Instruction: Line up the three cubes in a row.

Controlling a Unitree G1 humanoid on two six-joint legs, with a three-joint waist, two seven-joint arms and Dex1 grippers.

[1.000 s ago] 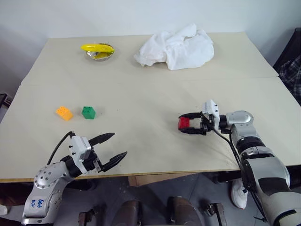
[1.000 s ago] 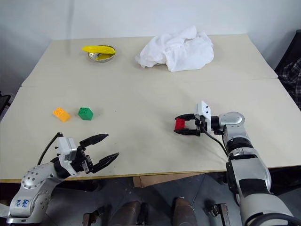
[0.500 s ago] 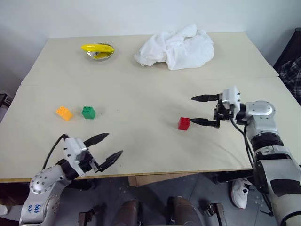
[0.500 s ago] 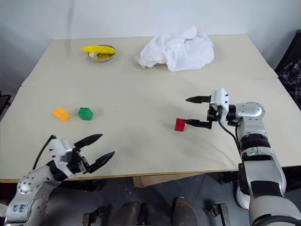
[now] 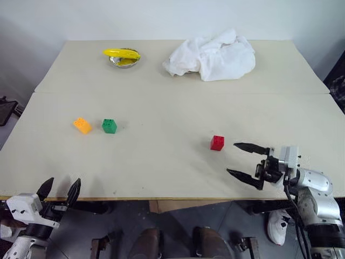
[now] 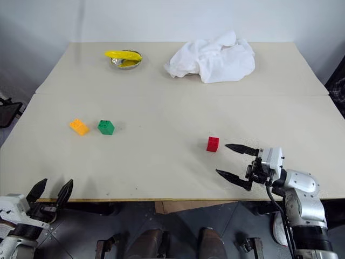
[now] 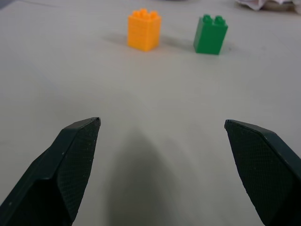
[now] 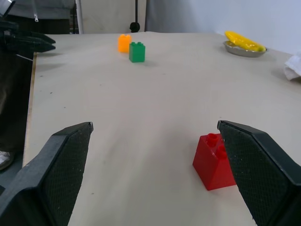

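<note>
A: Red block (image 5: 217,142) sits free on the table (image 5: 161,102) now, just off the upper fingertip of the right gripper (image 5: 248,164). A second ago those fingers were closed round it; now they stand spread wide and empty, pulled back toward the table's near edge.

B: So it has been let go. Where does that leave the row?

A: I'd judge it unfinished. The orange block (image 5: 82,125) and green block (image 5: 109,125) sit side by side, close together, well apart from the red one and far across the table from the right fingers. The three lie roughly along one line, but the gap to the red block is wide.

B: And the left gripper (image 5: 58,191)?

A: Its fingers are spread wide too, holding nothing. It has drawn back to the near edge of the table; earlier it hovered over the tabletop. In the left wrist view the orange and green blocks stand ahead of its fingertips, between them in line but well out of reach.

B: Both arms retreating, then. Finished, or resetting?

A: I can't say from this. If the row must be tight, the red block wants another move toward the green.

B: Any writing or brand to read?

A: None that I can make out on the blocks, the white cloth (image 5: 213,53) or the bowl (image 5: 123,61) with the yellow thing in it.
</note>
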